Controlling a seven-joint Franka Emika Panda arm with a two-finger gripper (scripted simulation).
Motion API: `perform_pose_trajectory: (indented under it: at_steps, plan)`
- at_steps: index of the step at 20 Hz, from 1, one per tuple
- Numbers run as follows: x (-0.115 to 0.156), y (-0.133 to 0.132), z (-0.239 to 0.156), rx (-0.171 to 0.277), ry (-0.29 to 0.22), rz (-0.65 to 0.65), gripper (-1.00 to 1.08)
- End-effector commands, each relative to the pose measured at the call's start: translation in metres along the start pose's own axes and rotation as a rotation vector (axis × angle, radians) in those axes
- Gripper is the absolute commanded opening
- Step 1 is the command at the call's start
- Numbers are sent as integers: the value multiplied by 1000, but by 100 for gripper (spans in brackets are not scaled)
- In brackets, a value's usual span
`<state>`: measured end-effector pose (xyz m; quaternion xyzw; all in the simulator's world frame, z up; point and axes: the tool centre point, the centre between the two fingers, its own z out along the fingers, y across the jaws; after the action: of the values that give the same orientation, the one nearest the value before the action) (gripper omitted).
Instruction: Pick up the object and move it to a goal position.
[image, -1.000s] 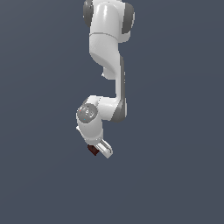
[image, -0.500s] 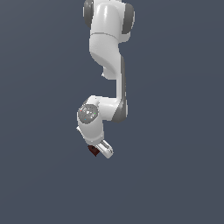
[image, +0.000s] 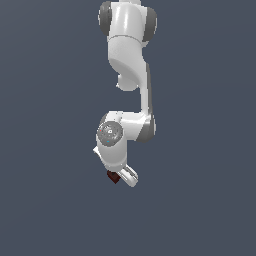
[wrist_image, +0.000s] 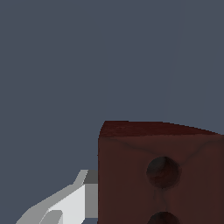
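Note:
The object is a small dark reddish-brown block, seen at the tip of the white arm low in the middle of the exterior view. My gripper is shut on it, and its white fingers stick out on the exterior view's right of the block. In the wrist view the object fills the lower right, with two round dark holes in the face turned toward the camera. One white finger presses against its side there. The other finger is out of that picture.
The white arm hangs down from the top of the exterior view, with its elbow joint just above the wrist. All around is a plain dark blue-grey background with no other objects or edges in sight.
The gripper and the block have shifted slightly down and toward the exterior view's right together. The grip looks the same.

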<state>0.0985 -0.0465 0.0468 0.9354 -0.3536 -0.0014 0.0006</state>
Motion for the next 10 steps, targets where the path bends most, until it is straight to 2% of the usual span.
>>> perform_pose_trajectory:
  at_steps: [1,10]
  plan:
    - [0,-16,-8,2,2,0,-100]
    - [1,-57,-28,2,2,0,-100]
